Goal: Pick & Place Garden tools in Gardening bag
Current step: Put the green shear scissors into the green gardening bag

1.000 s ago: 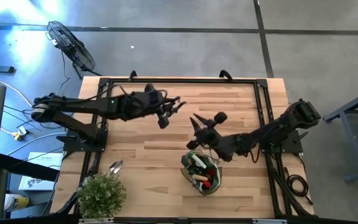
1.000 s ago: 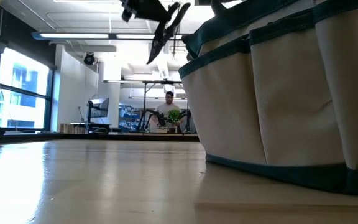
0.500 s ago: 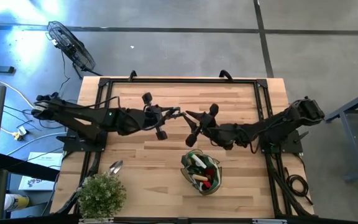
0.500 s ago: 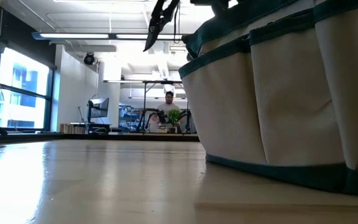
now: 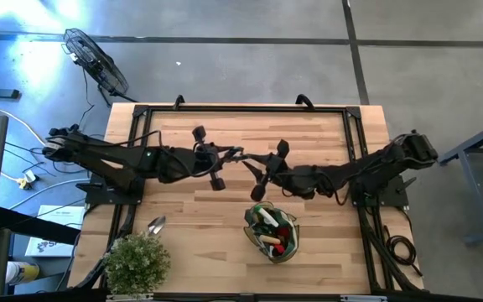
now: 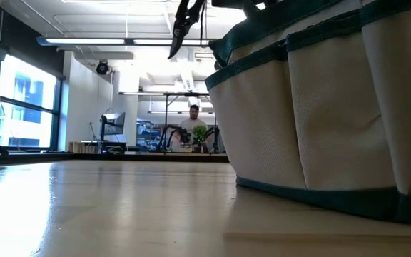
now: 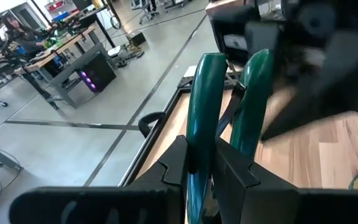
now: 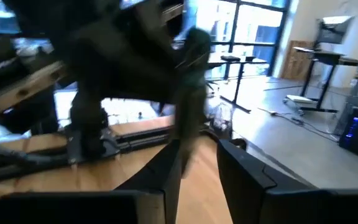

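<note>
My left gripper (image 5: 231, 156) is shut on green-handled pruners (image 5: 243, 156) above the table's middle; they also show in the left wrist view (image 7: 205, 106). My right gripper (image 5: 256, 166) meets them from the right. Its fingers (image 8: 169, 177) are a narrow gap apart on either side of the pruners' dark end (image 8: 190, 93); whether they touch it I cannot tell. The gardening bag (image 5: 272, 232) stands upright on its base near the front edge, with several tools sticking out of its mouth. My left gripper pinches one green handle (image 7: 199, 146) of the pruners between its two fingers. The second handle (image 7: 252, 93) runs beside the outer finger. The fingers come level from the table's left and lie along the handles. The pruners are lifted clear of the table.
A bushy potted plant (image 5: 137, 262) stands at the front left corner, with a silver scoop (image 5: 155, 225) lying on the table beside it. The bag's pale wall (image 6: 327, 107) fills the right of the low view. Bare wood (image 5: 191, 205) lies in front of the left arm.
My left gripper has carried the pruners a little toward the table's front. My right gripper has gone a little to the left, up to the pruners. The bag has stayed where it was.
</note>
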Action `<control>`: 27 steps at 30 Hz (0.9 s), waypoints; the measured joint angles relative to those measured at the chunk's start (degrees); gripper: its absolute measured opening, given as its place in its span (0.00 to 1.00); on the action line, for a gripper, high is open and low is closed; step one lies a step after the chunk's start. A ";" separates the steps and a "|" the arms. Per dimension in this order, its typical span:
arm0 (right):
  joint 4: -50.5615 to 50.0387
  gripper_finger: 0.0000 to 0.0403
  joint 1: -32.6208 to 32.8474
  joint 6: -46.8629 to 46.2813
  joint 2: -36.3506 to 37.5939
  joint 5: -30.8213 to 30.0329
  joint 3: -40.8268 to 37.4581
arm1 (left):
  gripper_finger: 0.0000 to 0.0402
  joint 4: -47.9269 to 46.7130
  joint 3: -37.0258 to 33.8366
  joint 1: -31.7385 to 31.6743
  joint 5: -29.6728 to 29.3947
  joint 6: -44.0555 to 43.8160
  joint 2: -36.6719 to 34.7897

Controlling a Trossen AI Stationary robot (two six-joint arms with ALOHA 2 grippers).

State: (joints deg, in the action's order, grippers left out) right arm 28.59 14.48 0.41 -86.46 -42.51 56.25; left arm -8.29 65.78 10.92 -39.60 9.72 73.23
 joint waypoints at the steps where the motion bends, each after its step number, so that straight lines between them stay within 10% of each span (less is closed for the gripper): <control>1: -0.44 0.24 0.04 0.02 -0.04 0.59 0.00 | 0.10 0.26 0.02 -0.02 0.19 -0.07 0.05; 17: 1.28 0.52 -0.76 1.26 -0.06 1.89 0.04 | 0.10 -0.09 0.02 -0.02 1.54 -1.19 0.05; 27: 4.72 0.52 -2.54 2.42 -0.06 11.15 0.04 | 0.10 0.82 0.09 -0.02 1.79 -1.31 1.02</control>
State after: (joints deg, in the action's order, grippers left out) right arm 33.31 11.94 2.83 -86.52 -31.37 56.29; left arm -7.47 65.87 10.90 -37.81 8.41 74.25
